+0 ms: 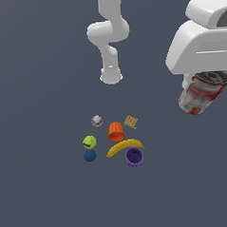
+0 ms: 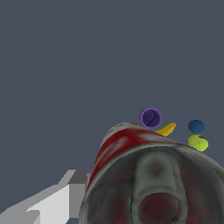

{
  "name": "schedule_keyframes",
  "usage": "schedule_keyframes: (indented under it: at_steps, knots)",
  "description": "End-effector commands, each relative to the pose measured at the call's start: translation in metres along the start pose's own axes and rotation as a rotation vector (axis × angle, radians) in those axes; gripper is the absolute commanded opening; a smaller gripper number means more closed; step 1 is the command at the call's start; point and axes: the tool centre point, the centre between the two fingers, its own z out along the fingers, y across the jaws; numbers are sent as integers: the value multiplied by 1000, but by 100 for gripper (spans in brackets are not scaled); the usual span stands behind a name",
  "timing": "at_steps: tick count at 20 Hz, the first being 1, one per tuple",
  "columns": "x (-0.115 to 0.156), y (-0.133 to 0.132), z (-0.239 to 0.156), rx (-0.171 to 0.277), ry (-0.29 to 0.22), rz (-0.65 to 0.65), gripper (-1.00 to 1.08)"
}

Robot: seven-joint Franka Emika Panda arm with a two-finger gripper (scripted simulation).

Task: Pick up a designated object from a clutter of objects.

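Note:
The red and white can (image 1: 199, 95), with silvery-grey bands and a dark top, hangs tilted in my gripper (image 1: 206, 77), high above the floor at the exterior view's right. The gripper is shut on the can. In the wrist view the can (image 2: 144, 175) fills the near field, with one grey finger (image 2: 54, 203) beside it. The rest of the clutter lies far below: orange cup (image 1: 116, 131), purple cup (image 1: 134, 156), banana (image 1: 124, 146), green-yellow ball (image 1: 89, 142), blue ball (image 1: 90, 155), white-grey ball (image 1: 97, 120), tan cracker (image 1: 130, 121).
The arm's white base and links (image 1: 109, 39) stand behind the clutter. The floor is plain dark grey. Past the can, the wrist view shows the purple cup (image 2: 151, 117), banana (image 2: 166, 129), blue ball (image 2: 196, 127) and green-yellow ball (image 2: 198, 142).

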Motion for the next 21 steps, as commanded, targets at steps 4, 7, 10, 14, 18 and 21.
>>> schedule_keyframes:
  at_steps: [4, 7, 10, 14, 18, 21]
  knots:
    - [11, -15, -15, 1, 4, 0, -100]
    - [15, -20, -20, 1, 4, 0, -100]
    - [18, -24, -24, 1, 5, 0, -100]
    - [21, -28, -28, 1, 5, 0, -100]
    - [23, -29, -29, 1, 5, 0, -100]
    - [23, -30, -30, 1, 5, 0, -100]
